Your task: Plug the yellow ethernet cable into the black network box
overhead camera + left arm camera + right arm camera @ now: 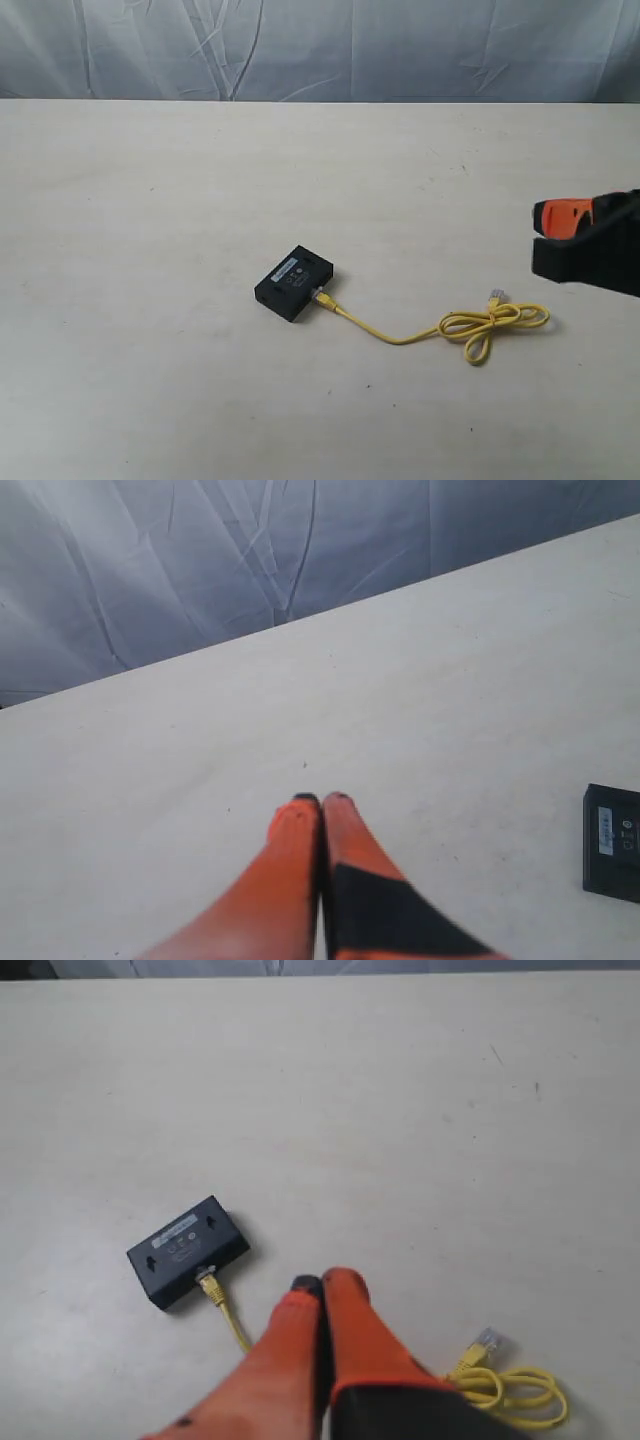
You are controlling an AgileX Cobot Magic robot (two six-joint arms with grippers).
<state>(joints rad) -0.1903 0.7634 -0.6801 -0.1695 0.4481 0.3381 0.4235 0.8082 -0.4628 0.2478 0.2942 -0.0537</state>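
Already the yellow ethernet cable [400, 338] looked plugged into the side of the black network box [296, 283], its loop trailing away from the box across the table [150, 200]. The left gripper [321, 800] and right gripper [322, 1282] hung closed and empty, apart from the box. I reckoned a snag on that slack could tug a half-seated plug out.

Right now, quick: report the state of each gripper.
Left gripper: closed, holding nothing.
Right gripper: closed, holding nothing.
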